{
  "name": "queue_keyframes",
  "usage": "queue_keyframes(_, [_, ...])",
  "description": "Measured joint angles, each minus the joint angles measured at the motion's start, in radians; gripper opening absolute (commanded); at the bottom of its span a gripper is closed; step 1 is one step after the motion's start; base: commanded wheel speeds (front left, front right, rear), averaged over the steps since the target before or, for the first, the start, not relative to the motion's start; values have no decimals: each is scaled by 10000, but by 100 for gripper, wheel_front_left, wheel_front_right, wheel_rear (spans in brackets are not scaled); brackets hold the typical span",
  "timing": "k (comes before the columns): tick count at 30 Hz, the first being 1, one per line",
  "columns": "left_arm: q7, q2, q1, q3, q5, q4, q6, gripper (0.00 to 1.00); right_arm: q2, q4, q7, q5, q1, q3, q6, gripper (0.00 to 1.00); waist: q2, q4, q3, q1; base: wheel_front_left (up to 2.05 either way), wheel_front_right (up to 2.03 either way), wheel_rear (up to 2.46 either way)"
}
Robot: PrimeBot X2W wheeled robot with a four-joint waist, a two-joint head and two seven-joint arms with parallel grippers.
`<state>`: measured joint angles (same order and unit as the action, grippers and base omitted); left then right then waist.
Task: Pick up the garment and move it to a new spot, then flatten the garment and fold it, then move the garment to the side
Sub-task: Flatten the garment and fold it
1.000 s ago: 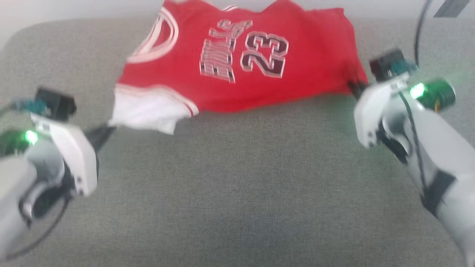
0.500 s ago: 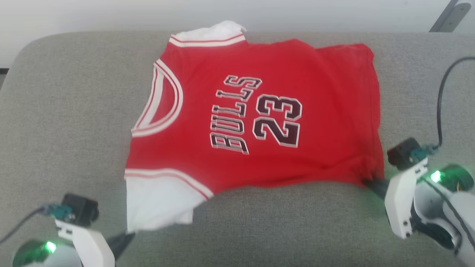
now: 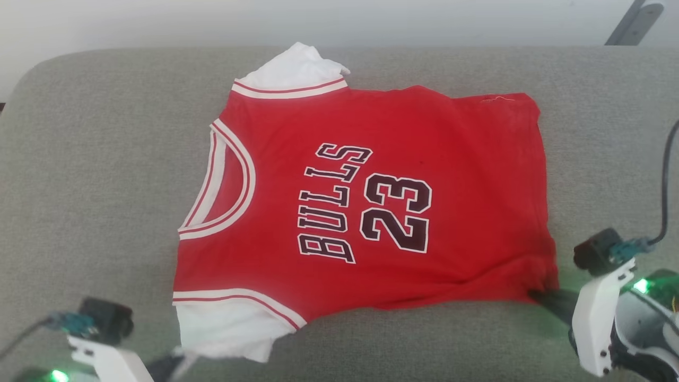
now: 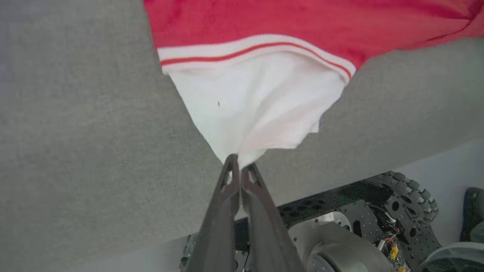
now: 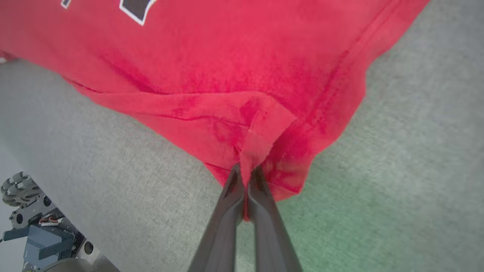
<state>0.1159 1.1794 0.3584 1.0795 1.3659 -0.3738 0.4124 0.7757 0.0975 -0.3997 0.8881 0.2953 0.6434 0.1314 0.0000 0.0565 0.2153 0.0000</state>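
Observation:
The garment (image 3: 414, 138) is a red T-shirt with white sleeves and black-and-white lettering, spread front-up across the grey cushion (image 3: 95, 159), collar to the left. My left gripper (image 3: 180, 356) at the lower left is shut on the near white sleeve (image 4: 257, 105), its fingertips pinching the sleeve's tip (image 4: 239, 162). At the lower right my right gripper (image 3: 536, 294) is shut on the near hem corner (image 5: 261, 136), where the red cloth bunches between the fingers (image 5: 247, 177). The far sleeve (image 3: 294, 66) lies near the cushion's back edge.
The cushion's front edge (image 4: 332, 181) runs just under my left gripper, with the robot's wheeled base (image 4: 378, 226) below it. A pale wall (image 3: 318, 21) and a grey bar (image 3: 634, 21) lie beyond the back edge. Bare cushion flanks the shirt.
Both grippers have pulled the shirt toward the near edge, and it now lies flatter and more spread out. The head view has also shifted, so more of the cushion's back shows.

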Motion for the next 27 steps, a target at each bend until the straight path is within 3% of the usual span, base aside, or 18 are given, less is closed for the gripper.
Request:
queue_keyframes(6, [-148,631,933,-602,-711,-230,48,0,-815,174,161,-926,360,-1300,0,0,0,-255,-55,0,0,0,0])
queue_keyframes(12, [222,546,2333,-997,-1726,351,-685,0,-1795,700,111,-2117,1111,-2182,0,0,0,-448,-10,0,0,0,0])
queue_keyframes(16, [878,15,3419,-1024,-2418,1406,-1475,0,-2316,1208,13,-2821,1695,-2443,0,0,0,-492,113,0,0,0,0])
queue_keyframes(27, [1889,-2213,5695,-790,-3022,5613,-3854,0,-3503,3062,-291,-3747,3208,-2337,0,0,0,-623,812,0,0,0,0])
